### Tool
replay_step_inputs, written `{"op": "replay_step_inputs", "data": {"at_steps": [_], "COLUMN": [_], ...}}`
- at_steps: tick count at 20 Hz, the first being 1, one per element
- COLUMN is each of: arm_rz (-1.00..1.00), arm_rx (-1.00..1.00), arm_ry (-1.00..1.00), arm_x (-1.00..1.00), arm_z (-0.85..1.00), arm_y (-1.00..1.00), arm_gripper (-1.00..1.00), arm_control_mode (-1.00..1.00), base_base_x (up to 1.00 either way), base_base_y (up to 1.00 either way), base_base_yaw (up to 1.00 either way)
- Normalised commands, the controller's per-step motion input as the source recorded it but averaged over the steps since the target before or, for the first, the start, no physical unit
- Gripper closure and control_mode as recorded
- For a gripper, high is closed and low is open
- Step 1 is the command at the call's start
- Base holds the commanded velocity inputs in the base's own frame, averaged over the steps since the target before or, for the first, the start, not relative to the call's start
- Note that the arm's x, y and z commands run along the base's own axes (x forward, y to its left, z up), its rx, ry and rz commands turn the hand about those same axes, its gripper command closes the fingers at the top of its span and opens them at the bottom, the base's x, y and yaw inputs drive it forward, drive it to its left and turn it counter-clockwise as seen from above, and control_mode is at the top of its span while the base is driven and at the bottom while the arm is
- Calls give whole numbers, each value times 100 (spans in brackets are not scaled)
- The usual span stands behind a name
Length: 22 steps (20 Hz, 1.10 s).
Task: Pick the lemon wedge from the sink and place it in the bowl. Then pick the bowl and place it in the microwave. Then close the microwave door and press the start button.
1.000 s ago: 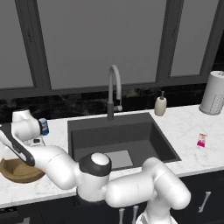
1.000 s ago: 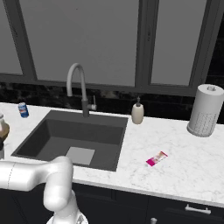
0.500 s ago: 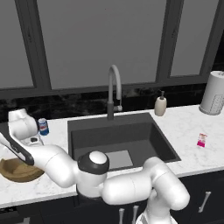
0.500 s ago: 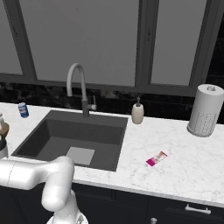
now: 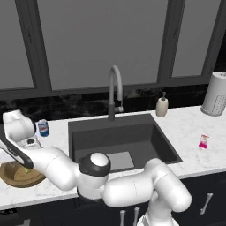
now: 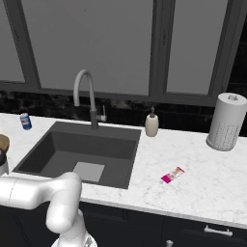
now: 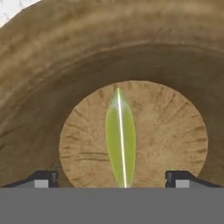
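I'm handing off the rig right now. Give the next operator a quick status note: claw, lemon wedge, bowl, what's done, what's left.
Claw: open, fingers spread on either side of the lemon wedge, hovering inside the bowl.
Lemon wedge: on the bowl's flat bottom, not gripped.
Bowl: on the counter left of the sink.
Done: wedge in bowl.
Left: carry bowl to microwave, close door, press start.

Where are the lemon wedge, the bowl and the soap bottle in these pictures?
lemon wedge (image 7: 120,140), hand view, middle of its green-yellow body.
bowl (image 7: 48,70), hand view, its inner wooden wall.
soap bottle (image 6: 152,126), right base view, its beige body behind the sink.
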Motion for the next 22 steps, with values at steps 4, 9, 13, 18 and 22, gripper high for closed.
{"op": "replay_step_inputs", "data": {"at_steps": [4, 9, 13, 18, 22], "arm_rz": [0, 0, 0, 0, 0], "arm_rx": [3, 14, 14, 9, 10], "arm_ry": [-7, -15, -16, -14, -13], "arm_x": [-47, -49, -27, -9, -3], "arm_z": [41, 9, 0, 3, 0], "arm_y": [-21, -84, -84, -41, -41], "arm_gripper": [-100, -100, -100, -100, -100], "arm_control_mode": [-100, -100, -100, -100, -100], "base_base_x": [0, 0, 0, 0, 0], "base_base_y": [0, 0, 0, 0, 0], "base_base_yaw": [0, 0, 0, 0, 0]}}
